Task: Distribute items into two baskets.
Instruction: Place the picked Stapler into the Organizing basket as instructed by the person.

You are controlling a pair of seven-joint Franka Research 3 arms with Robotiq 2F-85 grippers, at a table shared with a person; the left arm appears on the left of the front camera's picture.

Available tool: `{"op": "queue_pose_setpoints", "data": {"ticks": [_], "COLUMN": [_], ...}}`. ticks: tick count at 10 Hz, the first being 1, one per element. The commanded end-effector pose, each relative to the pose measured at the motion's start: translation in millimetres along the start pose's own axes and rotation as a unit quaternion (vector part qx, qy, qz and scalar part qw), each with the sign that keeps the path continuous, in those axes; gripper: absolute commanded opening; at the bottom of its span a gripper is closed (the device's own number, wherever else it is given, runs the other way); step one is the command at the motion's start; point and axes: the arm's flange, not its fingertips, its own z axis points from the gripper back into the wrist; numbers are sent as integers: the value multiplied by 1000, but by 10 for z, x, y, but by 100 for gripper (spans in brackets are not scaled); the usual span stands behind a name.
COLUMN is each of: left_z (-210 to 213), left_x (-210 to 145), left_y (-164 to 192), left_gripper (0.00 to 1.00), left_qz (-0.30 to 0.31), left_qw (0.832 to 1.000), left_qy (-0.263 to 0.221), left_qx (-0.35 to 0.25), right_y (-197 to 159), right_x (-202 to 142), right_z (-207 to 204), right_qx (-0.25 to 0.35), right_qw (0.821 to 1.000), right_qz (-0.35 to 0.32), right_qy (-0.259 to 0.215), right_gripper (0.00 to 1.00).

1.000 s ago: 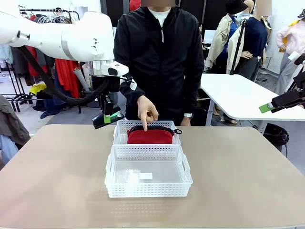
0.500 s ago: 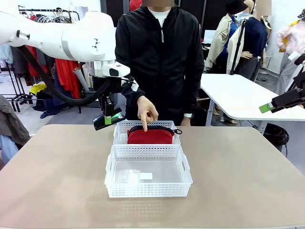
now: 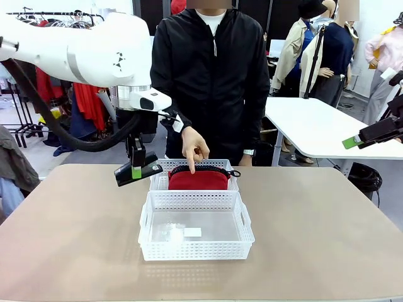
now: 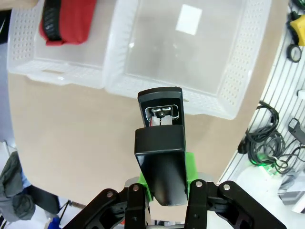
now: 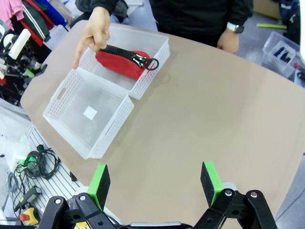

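Observation:
Two white baskets stand end to end mid-table. The far basket (image 3: 159,168) holds the red pouch (image 3: 197,180); a person's finger (image 3: 192,165) points down at it. The near basket (image 3: 195,248) holds just a small white label. My left gripper (image 3: 136,172) hangs above the table just left of the far basket, shut on the black stapler (image 3: 138,172). In the left wrist view the stapler (image 4: 162,155) juts out from between the green pads (image 4: 191,164), with the near basket (image 4: 236,71) and the pouch (image 4: 66,21) beyond. My right gripper (image 5: 156,182) is open, high over the table's right side.
The person stands at the far edge, one hand (image 5: 228,41) resting by the table edge. Bare tan tabletop (image 3: 315,239) spreads left, right and in front of the baskets. A white table (image 3: 315,129) stands behind on the right.
My left gripper has moved level toward the near side of the table with the stapler. The person's pointing hand, the pouch and my right arm have stayed put.

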Motion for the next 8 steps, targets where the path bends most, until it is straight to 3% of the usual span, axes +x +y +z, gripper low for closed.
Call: {"op": "queue_pose_setpoints", "data": {"ticks": [1, 5, 8], "left_z": [-170, -382, -547], "left_x": [151, 600, 834], "left_y": [-75, -419, -591], "left_gripper": [0, 0, 0], "left_qz": [-15, -73, -98], "left_qw": [999, 996, 994], "left_qy": [-30, -24, -13], "left_qx": [-23, -54, -44], "right_y": [5, 5, 5], "right_x": [5, 5, 5], "right_z": [2, 2, 2], "right_qx": [1, 1, 1], "right_qw": [1000, 1000, 1000], "right_qz": [0, 0, 0], "right_qy": [-1, -1, -1], "right_gripper": [100, 100, 100]}}
